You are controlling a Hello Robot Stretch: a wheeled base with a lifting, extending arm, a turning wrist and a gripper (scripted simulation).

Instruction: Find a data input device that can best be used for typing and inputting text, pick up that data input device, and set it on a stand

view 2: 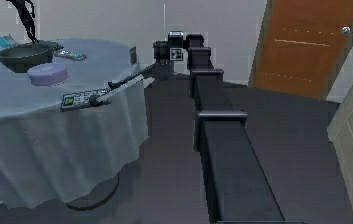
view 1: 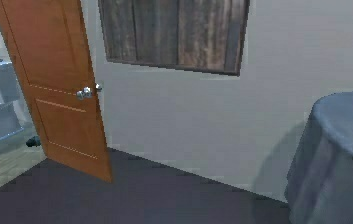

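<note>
Target, by my judgement, is the small flat pale grey slab with dark key-like marks and a green end [view 2: 81, 99]. It is too small for me to swear it is a keyboard, but nothing else on the cloth fits a typing device better. It lies flat on the round desk draped in blue-grey cloth [view 2: 44, 140], at the desk's edge nearest the arm. Its long axis runs roughly along that edge, across the arm side view.

My gripper [view 2: 112, 88] comes in over that same edge of the desk, its thin fingers [view 2: 129, 79] slanting down at the slab's right-hand end. The slab therefore lies with that end between the fingertips, toward the arm side view's left. I cannot tell whether the tips touch it. I also cannot tell whether the fingers hold anything, since the slab sits on the cloth right at them. The fingers and the slab's long axis run nearly the same way, so I judge the wrist needs no turning to take the slab across its narrow width.

Farther in on the desk sit a pale lavender round disc [view 2: 46, 75] and a dark bowl [view 2: 26, 55]. Off the desk, the dark square arm bar [view 2: 219, 130] leads back, with an orange-brown panelled wooden door [view 2: 304, 45] behind.
</note>
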